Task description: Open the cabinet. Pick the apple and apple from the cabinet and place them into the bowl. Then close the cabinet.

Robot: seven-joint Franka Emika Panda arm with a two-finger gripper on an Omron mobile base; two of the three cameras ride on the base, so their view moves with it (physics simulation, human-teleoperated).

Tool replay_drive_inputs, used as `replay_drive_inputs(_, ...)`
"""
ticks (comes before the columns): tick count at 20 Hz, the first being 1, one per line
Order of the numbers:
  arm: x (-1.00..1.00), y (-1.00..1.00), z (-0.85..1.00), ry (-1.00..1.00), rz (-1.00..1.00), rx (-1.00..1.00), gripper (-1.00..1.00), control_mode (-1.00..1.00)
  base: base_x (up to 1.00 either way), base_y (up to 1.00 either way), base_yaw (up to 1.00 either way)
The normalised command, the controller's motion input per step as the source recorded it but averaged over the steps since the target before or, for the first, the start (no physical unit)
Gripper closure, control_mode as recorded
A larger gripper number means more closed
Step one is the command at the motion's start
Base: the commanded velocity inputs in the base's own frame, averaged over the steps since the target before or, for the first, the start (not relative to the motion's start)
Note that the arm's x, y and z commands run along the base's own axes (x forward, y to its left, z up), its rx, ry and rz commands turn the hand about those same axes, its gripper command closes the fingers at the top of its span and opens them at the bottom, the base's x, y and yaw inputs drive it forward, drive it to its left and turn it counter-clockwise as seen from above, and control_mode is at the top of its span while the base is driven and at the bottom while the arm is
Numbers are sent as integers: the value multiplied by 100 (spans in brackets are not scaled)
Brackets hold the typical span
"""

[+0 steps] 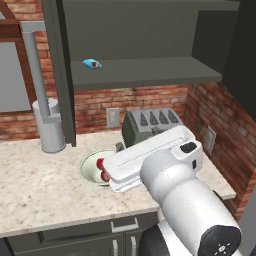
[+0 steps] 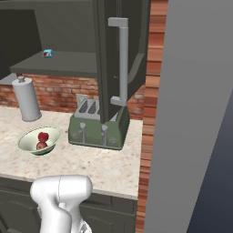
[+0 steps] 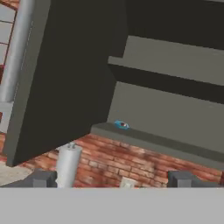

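The fingers (image 3: 40, 178) stand wide apart with nothing between them, the gripper (image 3: 113, 180) facing up at the open cabinet (image 3: 175, 109). Going left to right along the counter (image 1: 35, 185): the grey canister (image 1: 49, 131) stands at the back left, the bowl (image 1: 92, 167) sits near the middle toward the front edge with both apples (image 1: 102, 170) inside, and the toaster (image 1: 150, 125) is at the back right. On the shelf only a blue packet (image 1: 92, 63) lies near its back edge. Judging by this, opening and both placements are done; closing the two doors remains.
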Motion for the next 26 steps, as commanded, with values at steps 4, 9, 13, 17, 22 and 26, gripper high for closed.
replay_drive_inputs(4, -99, 14, 52, -42, 0, 0, -100, -100, 0, 0, 0)
replay_drive_inputs(9, -37, 47, 30, -32, -4, 0, -100, -100, 0, 0, 0)
replay_drive_inputs(13, 10, 70, 0, -16, -3, 0, -100, -100, 0, 0, 0)
replay_drive_inputs(17, 49, 68, -2, -3, -9, -2, -100, -100, 0, 0, 0)
replay_drive_inputs(22, 56, 54, -2, -1, -24, -3, -100, -100, 0, 0, 0)
replay_drive_inputs(26, 52, 32, -2, 0, -28, 0, -100, -100, 0, 0, 0)
